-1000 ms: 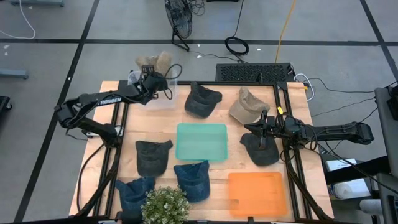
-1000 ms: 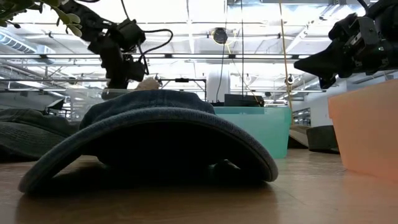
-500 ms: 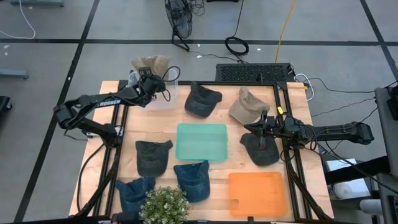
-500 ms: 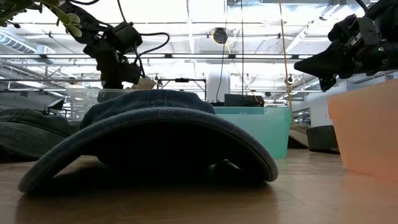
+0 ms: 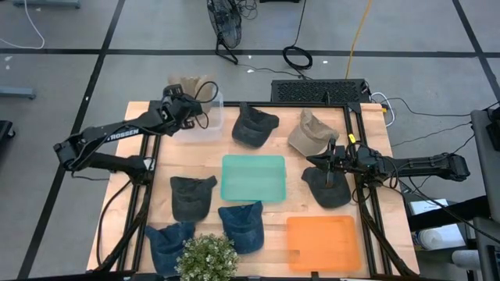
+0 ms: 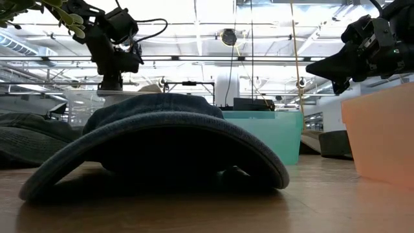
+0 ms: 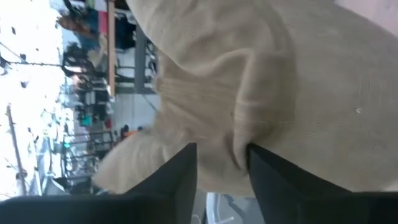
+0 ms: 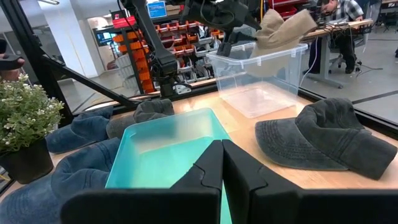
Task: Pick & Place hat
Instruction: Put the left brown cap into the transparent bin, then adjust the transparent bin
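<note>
The left gripper [image 5: 181,100] hovers at the far left corner of the surface [image 5: 305,160], over the clear bin [image 5: 205,121], with the beige hat [image 5: 187,83] draped on the bin's far rim. In the left wrist view its fingers [image 7: 177,177] stand apart with a fold of that hat's cloth [image 7: 249,118] between them, so they look parted, not clamped; whether cloth touches them I cannot tell. The risk from here, as I judge it: the hat sits half over the rim, overhanging the surface's far edge, so it could slide outward and drop to the floor instead of settling into the bin. A fold caught on a finger could also drag the hat back out when the arm lifts. From above, the hat's long axis seems to run roughly along the bin's far rim, crown toward the left corner, though crumpling makes the brim's direction unclear. The right gripper [image 5: 332,156] waits above the dark grey hat [image 5: 328,187] on the right side, its fingers [image 8: 205,168] pressed together with nothing in them.
</note>
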Motion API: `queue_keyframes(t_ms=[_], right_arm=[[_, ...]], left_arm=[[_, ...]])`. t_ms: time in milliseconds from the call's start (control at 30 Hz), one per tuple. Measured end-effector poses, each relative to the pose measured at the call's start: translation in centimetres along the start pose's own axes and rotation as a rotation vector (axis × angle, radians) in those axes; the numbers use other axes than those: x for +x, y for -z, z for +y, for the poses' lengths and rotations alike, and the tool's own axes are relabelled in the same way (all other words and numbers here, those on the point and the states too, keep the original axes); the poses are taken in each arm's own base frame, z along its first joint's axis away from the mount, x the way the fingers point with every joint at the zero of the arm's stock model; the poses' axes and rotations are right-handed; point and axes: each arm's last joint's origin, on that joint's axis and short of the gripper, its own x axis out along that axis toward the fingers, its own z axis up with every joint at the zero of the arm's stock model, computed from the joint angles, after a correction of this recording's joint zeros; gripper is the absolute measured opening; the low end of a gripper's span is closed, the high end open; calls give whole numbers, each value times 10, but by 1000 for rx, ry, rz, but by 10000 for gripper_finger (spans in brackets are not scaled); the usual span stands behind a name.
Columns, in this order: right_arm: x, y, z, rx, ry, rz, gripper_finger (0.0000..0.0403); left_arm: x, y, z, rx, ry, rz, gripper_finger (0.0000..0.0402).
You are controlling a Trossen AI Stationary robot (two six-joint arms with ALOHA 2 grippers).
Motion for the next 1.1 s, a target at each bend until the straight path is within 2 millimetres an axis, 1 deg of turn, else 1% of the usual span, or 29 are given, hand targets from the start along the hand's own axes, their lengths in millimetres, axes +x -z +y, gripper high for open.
queue_keyframes(t_ms=[133, 267, 367, 533, 700, 900, 1000, 1100], right_arm=[[0, 0, 0, 0, 0, 0, 0], [0, 0, 0, 0, 1, 0, 0], [0, 0, 0, 0, 1, 0, 0], [0, 0, 0, -3, 1, 0, 0], [0, 0, 0, -3, 1, 0, 0], [0, 0, 0, -4, 1, 0, 0], [0, 0, 0, -4, 1, 0, 0], [0, 0, 0, -8, 2, 0, 0]], left_arm=[[-2, 2, 2, -34, -6, 3, 189], [-10, 2, 9, -75, -40, -35, 203], [-19, 5, 15, -89, -64, -68, 202], [-33, 11, 25, -156, -81, -120, 188], [-39, 15, 27, -235, -53, -163, 173], [-36, 7, 22, -368, 107, -300, 154], [-29, 1, 15, -410, 166, -296, 142], [-18, -5, 5, -408, 227, -266, 130]])
